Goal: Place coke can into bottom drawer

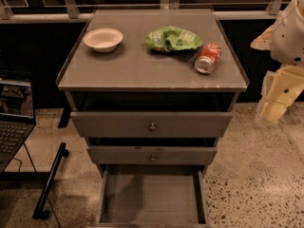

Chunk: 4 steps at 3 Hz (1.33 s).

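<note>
Gripper: one gripper (274,109), pale cream, hanging at the right edge of the frame, off the cabinet's right side and higher than the cabinet top; I cannot tell whether it is open or closed, and it holds nothing I can see.
Arm: one white arm (290,30) above it in the upper right corner.
Coke can: one coke can (208,58), lying on its side at the right of the cabinet top (142,72), its silver end towards the lower left, well apart from the gripper.
Chip bag: one crumpled green chip bag (173,38) just left of the can, at upper centre.
Bowl: one pale bowl (103,39), upright, at the upper left of the cabinet top.
Drawers: three grey ones, stacked; the top drawer (114,124) and middle drawer (190,155) show their fronts.
Knobs: two small round knobs (152,127), one on each of those fronts.
Bottom drawer: one bottom drawer (152,198), pulled out at lower centre, its flat grey floor bare.
Laptop: one open laptop (12,115) at the left edge.
Floor: speckled floor (256,179) at lower right.
</note>
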{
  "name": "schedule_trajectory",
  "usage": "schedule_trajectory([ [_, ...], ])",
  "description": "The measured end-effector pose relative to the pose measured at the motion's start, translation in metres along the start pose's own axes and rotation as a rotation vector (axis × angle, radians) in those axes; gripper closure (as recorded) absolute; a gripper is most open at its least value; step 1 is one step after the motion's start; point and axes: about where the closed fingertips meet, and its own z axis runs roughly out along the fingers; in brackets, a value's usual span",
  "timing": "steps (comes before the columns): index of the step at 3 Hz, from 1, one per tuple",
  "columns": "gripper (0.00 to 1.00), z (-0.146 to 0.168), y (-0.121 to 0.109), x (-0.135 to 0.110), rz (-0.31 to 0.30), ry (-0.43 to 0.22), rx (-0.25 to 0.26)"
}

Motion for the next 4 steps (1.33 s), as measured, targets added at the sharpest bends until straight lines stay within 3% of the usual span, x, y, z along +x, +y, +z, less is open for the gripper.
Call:
schedule_trajectory([
  [2,0.00,0.000,-0.002,-0.002,-0.002,-0.021,0.013],
  [3,0.00,0.014,-0.033,0.012,0.181,-0.128,0.028],
  [4,0.00,0.042,-0.078,0.026,0.474,-0.259,-0.011],
])
